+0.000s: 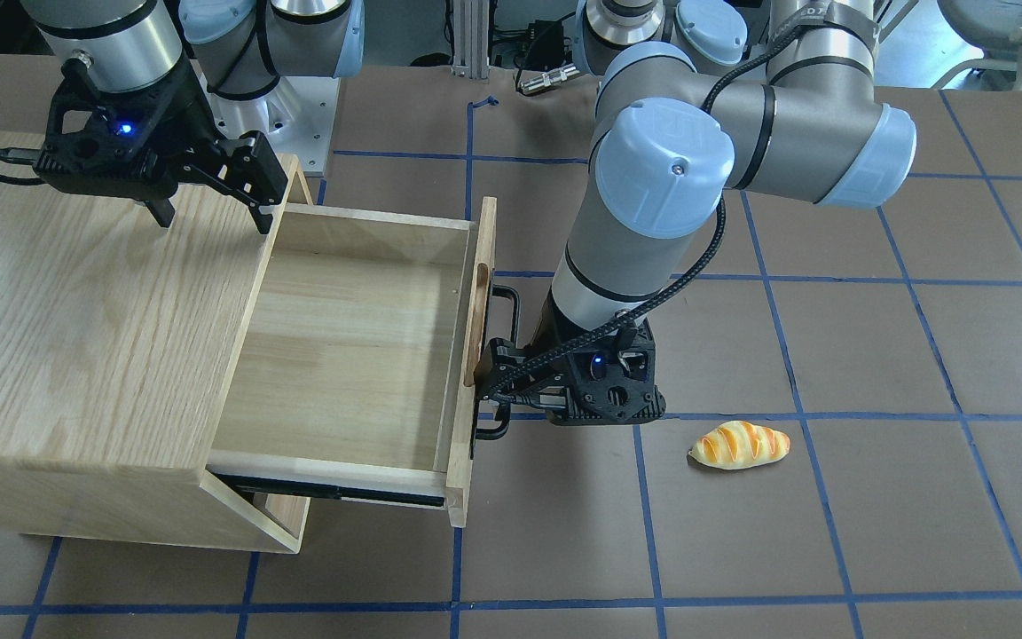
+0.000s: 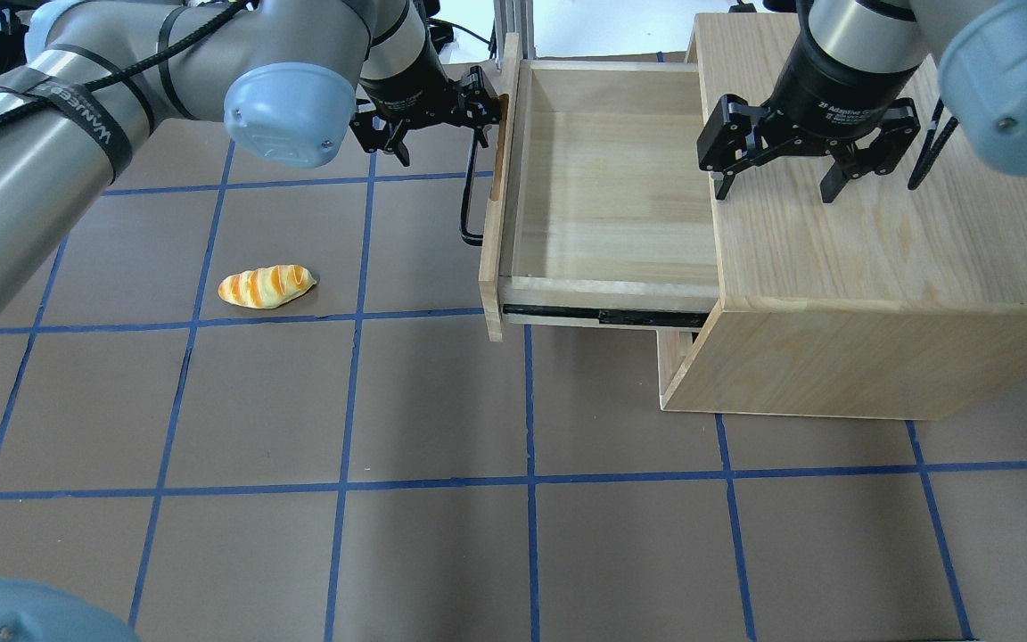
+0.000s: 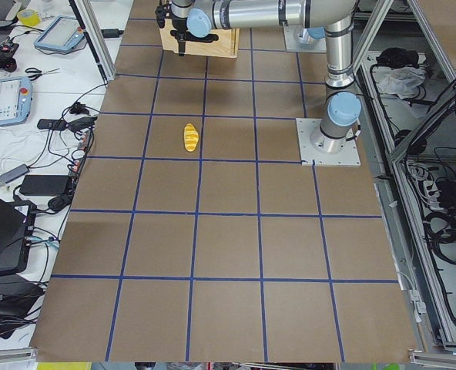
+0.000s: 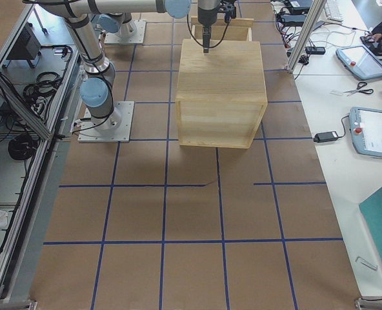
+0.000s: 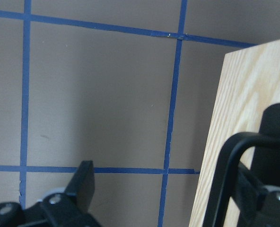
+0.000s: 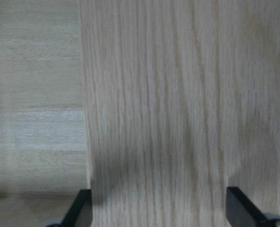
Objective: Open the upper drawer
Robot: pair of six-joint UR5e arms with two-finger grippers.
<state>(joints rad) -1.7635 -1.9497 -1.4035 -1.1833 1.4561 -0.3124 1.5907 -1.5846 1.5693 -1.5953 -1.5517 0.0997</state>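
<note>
The upper drawer (image 1: 342,337) stands pulled far out of the oak cabinet (image 1: 76,311) and is empty; it also shows in the overhead view (image 2: 612,196). Its black bar handle (image 1: 512,302) runs along the front panel. My left gripper (image 1: 511,390) is open at one end of the handle. In the left wrist view the handle (image 5: 225,165) sits between the spread fingers, close to the right finger (image 5: 277,142). My right gripper (image 2: 774,192) is open and empty, hovering over the cabinet top (image 2: 879,259) near its front edge.
A striped bread roll (image 1: 739,444) lies on the brown table with blue tape lines, on the robot's left of the drawer (image 2: 266,286). The drawer's black slide rail (image 2: 603,315) is exposed. The lower front panel (image 2: 672,357) sits closed under the drawer.
</note>
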